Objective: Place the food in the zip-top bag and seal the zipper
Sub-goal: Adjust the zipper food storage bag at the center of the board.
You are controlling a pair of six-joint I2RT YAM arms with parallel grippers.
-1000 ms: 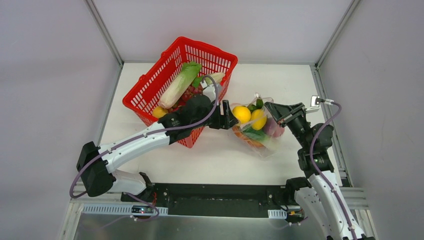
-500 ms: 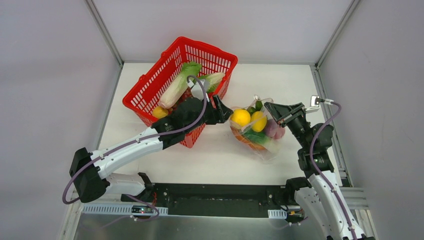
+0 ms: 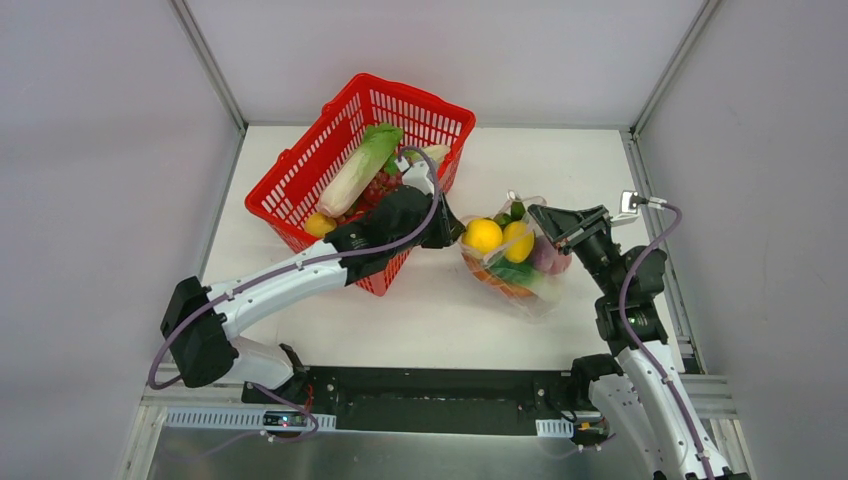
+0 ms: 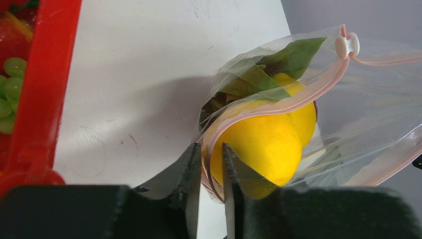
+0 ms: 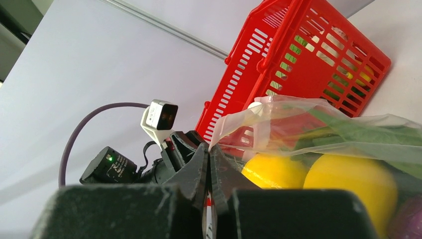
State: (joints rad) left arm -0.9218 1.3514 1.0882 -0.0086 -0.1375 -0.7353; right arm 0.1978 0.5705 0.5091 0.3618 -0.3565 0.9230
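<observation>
Top external view showed the white table (image 3: 420,310) with the red basket (image 3: 288,178) at far left, bok choy (image 3: 358,170) and more lying in it. Just right of it sat the zip-top bag (image 3: 537,293), mouth open, holding two lemons (image 3: 482,235) and green leaves (image 4: 293,52). The right gripper (image 5: 209,164) was clenched on the bag's right rim. The left gripper (image 4: 210,199) straddled the zipper (image 4: 308,94) at the left rim, jaws narrowly apart; whether they had bitten I could not tell. A good pinch, I judged, would take the pink strip alone, clear of the lemons behind it, then draw it taut.
</observation>
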